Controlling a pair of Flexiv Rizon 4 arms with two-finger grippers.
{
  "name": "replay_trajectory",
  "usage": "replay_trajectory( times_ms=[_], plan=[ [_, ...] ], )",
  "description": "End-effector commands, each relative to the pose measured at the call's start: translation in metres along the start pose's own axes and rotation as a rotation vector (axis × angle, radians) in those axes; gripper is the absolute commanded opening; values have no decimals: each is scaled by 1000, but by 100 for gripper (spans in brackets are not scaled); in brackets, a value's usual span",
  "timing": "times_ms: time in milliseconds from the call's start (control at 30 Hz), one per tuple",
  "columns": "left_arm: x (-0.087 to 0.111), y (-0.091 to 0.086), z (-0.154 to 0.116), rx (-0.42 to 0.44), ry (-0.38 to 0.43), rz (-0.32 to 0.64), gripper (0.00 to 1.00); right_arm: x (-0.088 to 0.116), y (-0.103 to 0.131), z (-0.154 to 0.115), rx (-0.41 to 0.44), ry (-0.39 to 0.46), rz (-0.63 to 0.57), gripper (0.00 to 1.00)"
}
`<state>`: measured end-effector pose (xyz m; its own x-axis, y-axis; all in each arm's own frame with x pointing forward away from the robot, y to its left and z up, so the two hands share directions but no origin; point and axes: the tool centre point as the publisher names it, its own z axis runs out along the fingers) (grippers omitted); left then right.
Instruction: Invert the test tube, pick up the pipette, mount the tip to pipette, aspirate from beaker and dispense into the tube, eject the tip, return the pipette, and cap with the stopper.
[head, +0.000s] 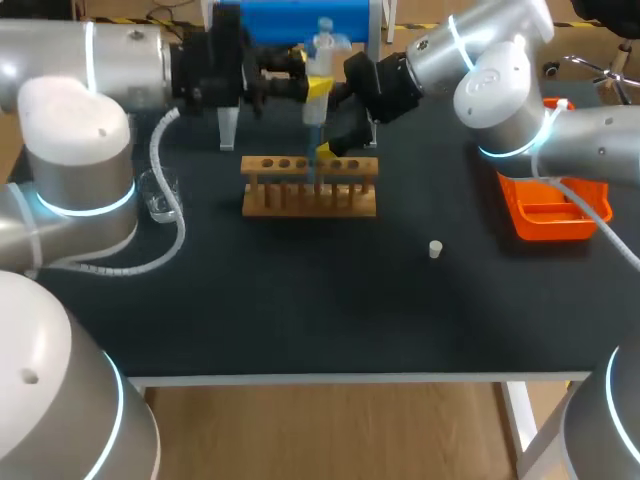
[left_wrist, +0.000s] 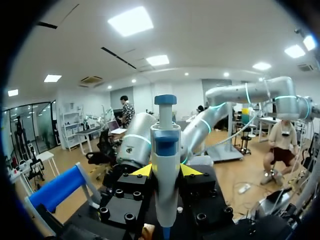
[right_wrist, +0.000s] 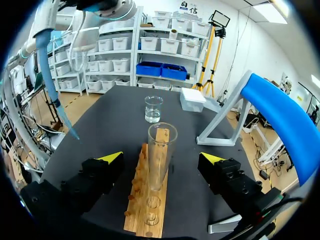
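- Left gripper is clamped on the pipette. Its two yellow fingertips press the white body from opposite sides, and the pipette stands upright with its blue plunger button above the fingers.
- Below this gripper, the pipette carries a long pale-blue tip that tapers to a point.
- Right gripper has its fingers spread wide, with neither yellow tip touching anything.
- Between those spread fingers, and apart from both, the test tube stands upright with its open mouth up.
- The tube sits in a hole of the wooden rack, which runs lengthwise under and ahead of the right gripper.
- From the right wrist, the pipette's tip hangs outside one finger of the right gripper, and its point is apart from the tube's mouth.
- Ahead of the right gripper, past the rack's far end, the glass beaker stands on the dark table with clear liquid in it.
- Beside the right gripper, a blue stand on a grey frame rises from the table.
- Seen from above, the two grippers meet over the rack, the left one above the right.
- A small white stopper lies on the table well apart from both grippers, on the right gripper's side.
- An orange tray sits farther out, below the right arm.
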<state>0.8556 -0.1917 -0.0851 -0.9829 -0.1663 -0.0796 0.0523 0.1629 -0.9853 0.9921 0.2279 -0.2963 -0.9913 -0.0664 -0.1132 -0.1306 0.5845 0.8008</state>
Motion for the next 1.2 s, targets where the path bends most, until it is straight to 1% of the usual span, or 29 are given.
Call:
replay_trajectory(
  times_ms=[33,267,400,667,933,1033,1100,1200],
  plan=[
    [7,12,6,22,-20,13,0,0,0,-1,1,1,-1,100],
    [13,30,8,44,-31,13,0,0,0,-1,1,1,-1,100],
    [17,35,9,52,-28,24,0,0,0,-1,1,1,-1,100],
    [20,40,12,61,-42,42,0,0,0,-1,1,1,-1,100],
    [23,43,16,56,-36,40,0,0,0,-1,1,1,-1,100],
    [25,44,17,79,-47,22,0,0,0,-1,1,1,-1,100],
    [27,48,18,73,-38,-21,0,0,0,-1,1,1,-1,100],
    [28,49,19,83,-34,-21,0,0,0,-1,1,1,-1,100]
  ],
)
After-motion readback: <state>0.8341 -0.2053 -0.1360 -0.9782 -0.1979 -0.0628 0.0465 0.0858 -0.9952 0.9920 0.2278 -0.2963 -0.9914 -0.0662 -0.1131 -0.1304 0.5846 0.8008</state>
